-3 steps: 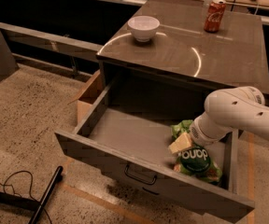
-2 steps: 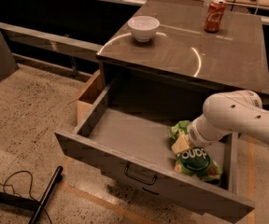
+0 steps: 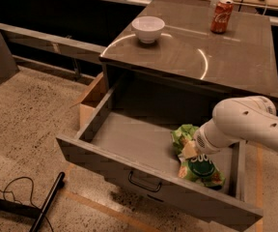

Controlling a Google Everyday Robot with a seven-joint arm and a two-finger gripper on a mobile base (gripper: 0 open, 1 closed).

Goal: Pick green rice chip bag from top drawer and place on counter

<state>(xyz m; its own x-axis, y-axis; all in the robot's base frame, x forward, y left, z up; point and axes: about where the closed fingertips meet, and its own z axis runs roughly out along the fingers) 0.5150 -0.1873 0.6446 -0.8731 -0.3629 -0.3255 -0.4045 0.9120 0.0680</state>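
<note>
The green rice chip bag (image 3: 202, 168) lies crumpled in the right part of the open top drawer (image 3: 129, 140), near its front panel. My gripper (image 3: 189, 151) reaches down from the white arm (image 3: 243, 124) on the right and sits on the bag's middle, between its upper and lower folds. The arm hides the gripper's far side. The counter (image 3: 192, 57) is the glossy top of the cabinet right behind the drawer.
A white bowl (image 3: 148, 29) stands at the counter's left rear and a red soda can (image 3: 221, 16) at its far right. A cardboard box (image 3: 91, 100) sits left of the cabinet. A black pole (image 3: 47, 202) and cable (image 3: 4, 192) lie on the floor.
My arm has shifted a little to the left and lower over the bag. The bag has shifted slightly to the left in the drawer.
</note>
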